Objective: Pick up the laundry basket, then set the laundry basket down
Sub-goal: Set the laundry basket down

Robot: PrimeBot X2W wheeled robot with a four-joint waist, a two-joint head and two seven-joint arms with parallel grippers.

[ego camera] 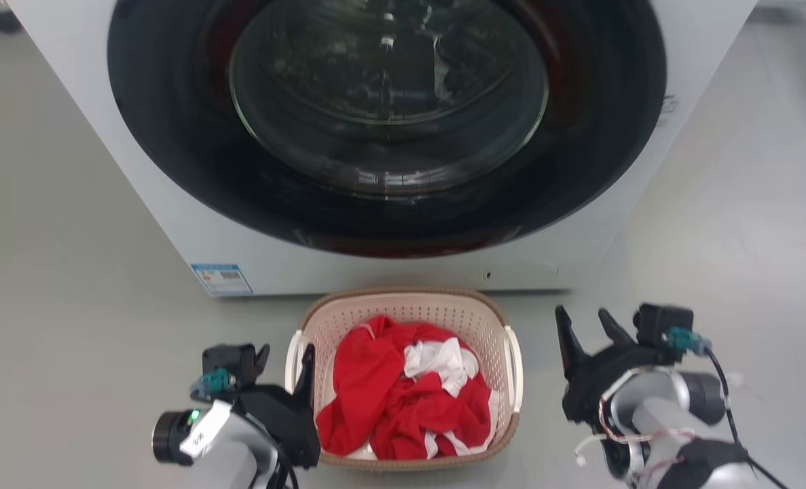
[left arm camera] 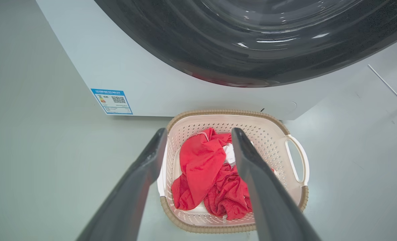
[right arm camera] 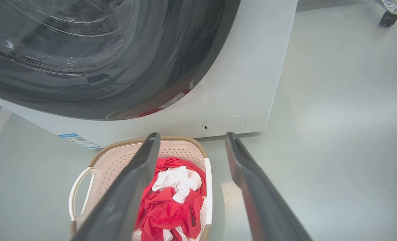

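Where the floor meets the washing machine (ego camera: pixel 172 224), one laundry basket (ego camera: pixel 409 309) sits just before it, holding red and white clothes (ego camera: pixel 403 401). The left wrist view resolves the QR code on the machine's blue label (left arm camera: pixel 112 101). Both grippers are spread and empty: the left gripper (ego camera: pixel 286 353) is beside one of the basket's two handles, the right gripper (ego camera: pixel 582 316) apart.

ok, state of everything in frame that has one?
laundry basket: upright on the floor, loaded, not gripped.
clothes: red and white, heaped inside the basket.
washing machine door: shut.
left gripper: open, above the basket's left side, near the handle.
right gripper: open, apart from the basket's right side.
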